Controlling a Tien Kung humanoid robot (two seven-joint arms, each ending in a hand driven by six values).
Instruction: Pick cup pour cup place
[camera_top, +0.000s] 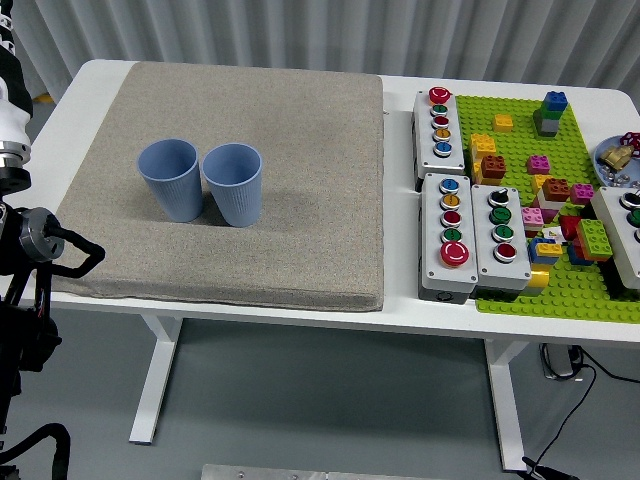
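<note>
Two blue ribbed cups stand upright side by side on the grey mat, touching or nearly so: the left cup and the right cup. Nothing shows inside either from this angle. My left arm hangs at the picture's left edge, below and left of the mat's near corner, well apart from the cups. Its hand is outside the picture. No right arm appears.
Right of the mat on the white table lie four grey button boxes and a green brick baseplate with several coloured bricks. A small dish sits at the far right edge.
</note>
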